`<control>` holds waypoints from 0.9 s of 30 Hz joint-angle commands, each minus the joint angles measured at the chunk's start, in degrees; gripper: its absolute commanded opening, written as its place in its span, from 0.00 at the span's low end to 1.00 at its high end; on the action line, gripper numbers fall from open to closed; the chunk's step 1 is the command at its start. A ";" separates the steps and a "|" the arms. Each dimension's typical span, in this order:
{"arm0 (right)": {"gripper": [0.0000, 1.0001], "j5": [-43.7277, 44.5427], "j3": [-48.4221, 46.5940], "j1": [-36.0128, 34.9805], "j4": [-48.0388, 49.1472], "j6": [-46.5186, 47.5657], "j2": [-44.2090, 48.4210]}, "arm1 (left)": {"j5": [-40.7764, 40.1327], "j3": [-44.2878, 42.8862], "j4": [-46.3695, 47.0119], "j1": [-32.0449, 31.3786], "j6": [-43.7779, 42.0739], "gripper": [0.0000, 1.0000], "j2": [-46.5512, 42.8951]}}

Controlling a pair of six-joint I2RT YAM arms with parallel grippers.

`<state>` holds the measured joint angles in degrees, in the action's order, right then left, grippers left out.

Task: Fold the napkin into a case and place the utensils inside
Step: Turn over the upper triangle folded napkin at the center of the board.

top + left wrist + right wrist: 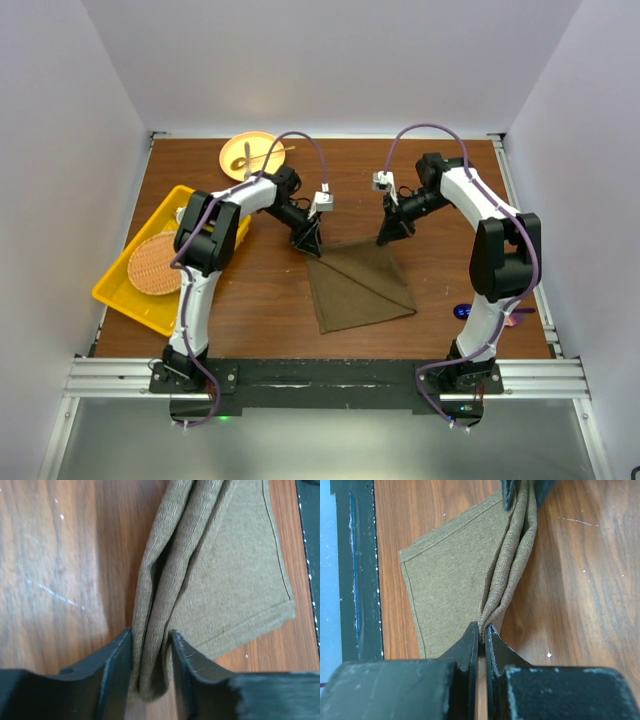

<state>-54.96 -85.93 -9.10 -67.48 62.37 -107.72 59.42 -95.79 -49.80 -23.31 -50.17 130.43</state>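
Napkin (360, 288), matte olive-brown woven cloth, is lying folded mid-counter (250, 300) as a rough four-sided shape with one diagonal crease, a stitched hem running along its edges. Left gripper (308, 240) is closing on the far-left corner, soft folds bunching between its black fingers (115, 675) and filling the gap. Right gripper (386, 236) is clamping the far-right corner, jaws nearly together on thin gathered pleats. Glossy blue spoon (468, 311) is lying by the right arm's base, partly hidden. Round woven mat (155, 265) is sitting in a yellow tray (125, 300).
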 commanded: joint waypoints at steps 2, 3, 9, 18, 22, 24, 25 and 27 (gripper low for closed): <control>0.00 -1.29 -0.20 -0.04 -0.89 1.79 3.31 | 2.11 -0.63 -4.95 1.78 -5.37 0.35 0.26; 0.00 -1.29 -0.38 -0.04 -1.07 1.79 3.22 | 2.19 -0.71 -5.22 2.04 -5.72 0.34 0.18; 0.00 -1.29 -1.17 0.05 -2.04 2.06 3.31 | 2.28 -1.07 -6.19 2.39 -6.60 0.28 0.09; 0.00 0.82 -1.08 1.36 2.88 -1.98 5.50 | 1.58 1.73 -0.32 3.27 1.38 0.00 -5.69; 0.00 3.79 -0.29 2.42 9.72 -7.24 7.78 | -4.91 7.71 15.48 3.62 12.01 0.00 -12.29; 0.00 5.29 0.85 3.21 14.11 -9.53 10.23 | -7.63 8.43 19.11 3.62 16.41 0.00 -14.67; 0.00 7.13 1.37 3.48 20.40 -11.72 11.03 | -9.22 7.99 22.61 3.62 17.90 0.00 -15.03; 0.00 8.98 2.08 4.70 30.24 -12.18 12.18 | -15.69 4.83 27.01 3.62 23.17 0.00 -15.47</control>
<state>-50.81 -84.58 -7.09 -55.92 54.92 -100.82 54.96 -87.79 -37.45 -21.06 -38.11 119.55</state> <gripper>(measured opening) 0.031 0.030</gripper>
